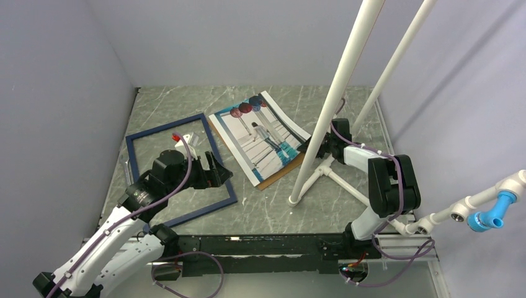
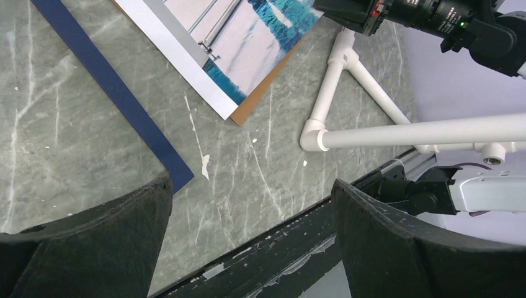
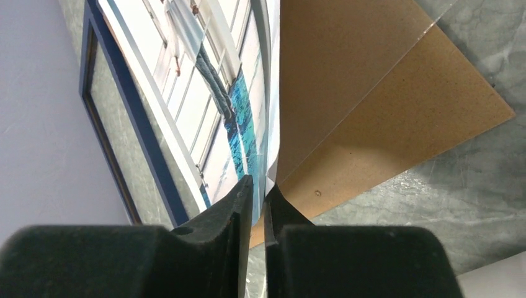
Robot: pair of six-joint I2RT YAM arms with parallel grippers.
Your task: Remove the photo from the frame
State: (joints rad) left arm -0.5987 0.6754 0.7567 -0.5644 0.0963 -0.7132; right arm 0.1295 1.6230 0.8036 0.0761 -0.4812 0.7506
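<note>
Photo (image 1: 263, 133) is out of the frame, face up, resting on a brown backing board (image 1: 273, 179) near the middle of the grey marbled table (image 1: 279, 205). The end with the red and blue balls points to the far side. The print does not lie flat: its right-hand side curls up off the board, plain in the right wrist view, where the photo (image 3: 205, 105) stands away from the board (image 3: 372, 112) like an opened page. The right gripper (image 3: 259, 186) has its two black fingers drawn nearly together with the photo's edge pinched between them; from above, that gripper (image 1: 308, 149) sits at the print's near right edge, partly behind a white pipe stand (image 1: 335, 99). Just left of the print lies the frame (image 1: 165, 126), a thin navy rectangle flat on the table with bare table showing through its opening; whether its right rail touches the board I cannot tell. The left gripper (image 1: 212, 172) hangs over the frame's near right corner, jaws spread wide, nothing between them. In its own wrist view the left gripper (image 2: 251, 183) looks down on open table, with the frame's corner (image 2: 111, 87) just by one finger and the photo (image 2: 229, 37) farther off.
</note>
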